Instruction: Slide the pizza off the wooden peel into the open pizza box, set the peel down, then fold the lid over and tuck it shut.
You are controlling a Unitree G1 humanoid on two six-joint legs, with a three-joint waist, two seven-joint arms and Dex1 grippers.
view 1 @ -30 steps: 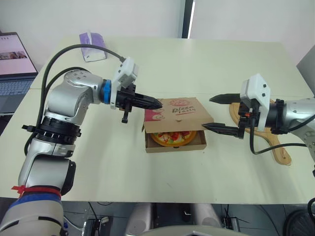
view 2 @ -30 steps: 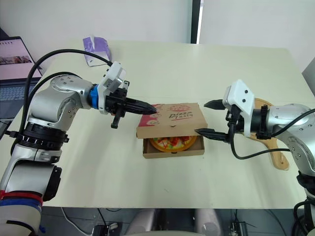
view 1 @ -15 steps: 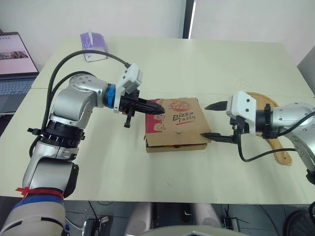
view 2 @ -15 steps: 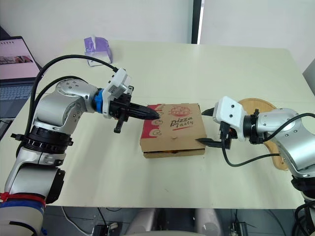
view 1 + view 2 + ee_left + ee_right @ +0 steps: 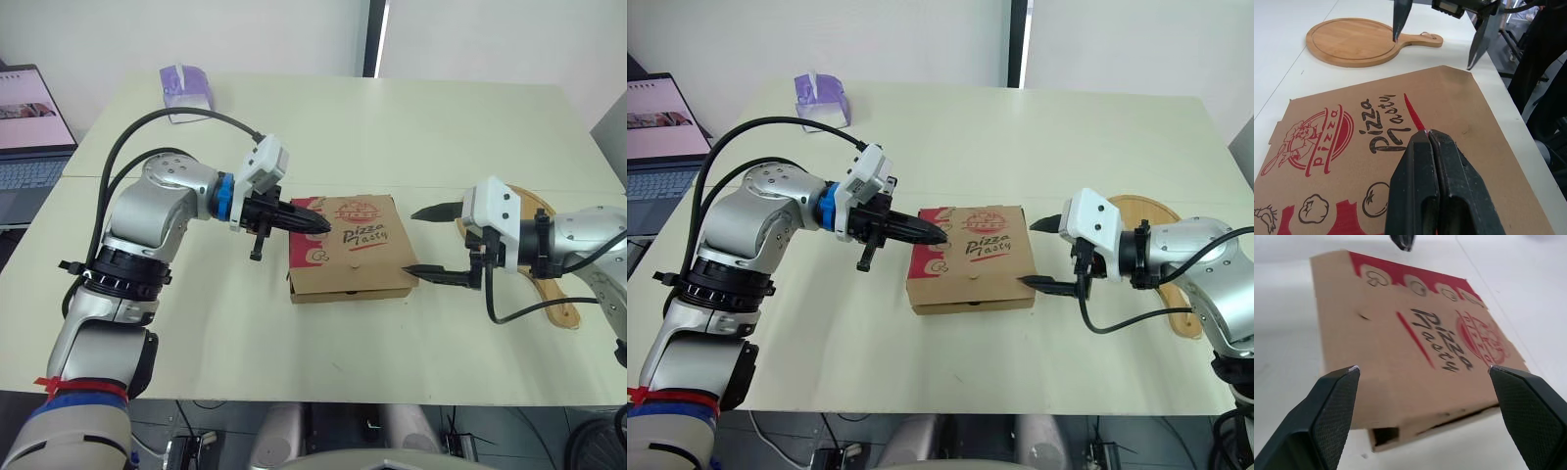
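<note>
The brown pizza box [image 5: 350, 250] lies mid-table with its printed "Pizza Tasty" lid [image 5: 1376, 127] folded down flat, hiding the pizza. My left gripper [image 5: 321, 224] is shut with nothing in it, its tips over the lid's left part, well above it. To the right of the box my right gripper [image 5: 423, 243] stands open, one finger toward the far corner and one by the near corner. From the right wrist a narrow gap shows under the lid's edge [image 5: 1400, 433]. The wooden peel [image 5: 1352, 44] lies flat on the table behind the right gripper.
A laptop [image 5: 24, 132] sits at the far left edge of the table. A purple tissue packet [image 5: 184, 88] lies at the back left. The cream table [image 5: 411, 127] has bare room behind and in front of the box.
The lid dropped from half raised, with the pizza showing, to flat on the box. My left gripper followed it down. My right gripper stayed open beside the box's right side.
</note>
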